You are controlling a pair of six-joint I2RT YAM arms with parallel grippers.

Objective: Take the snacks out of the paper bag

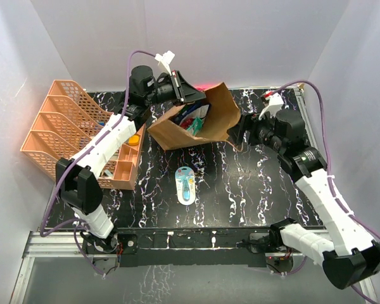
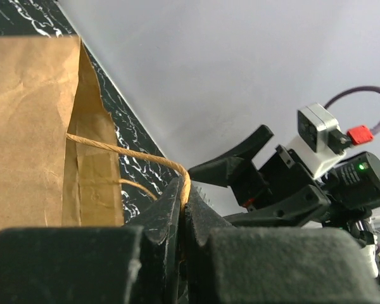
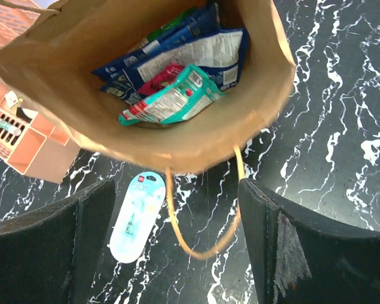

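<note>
Right hand (image 3: 177, 190) hangs open at the paper bag (image 3: 69, 57) mouth, snacks (image 3: 190, 54) piled inside at twelve o'clock. Beyond, left hand (image 2: 183, 202) pinches its handle (image 2: 126, 151), holding it tilted. Extraction looks barely begun; next, close on the bag's free handle.

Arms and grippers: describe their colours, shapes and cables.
Both arms, left arm and right arm, have white link covers with black joints. Each carries a purple cable and a white block at the wrist. The left gripper and right gripper have black, wedge-shaped fingers.
</note>
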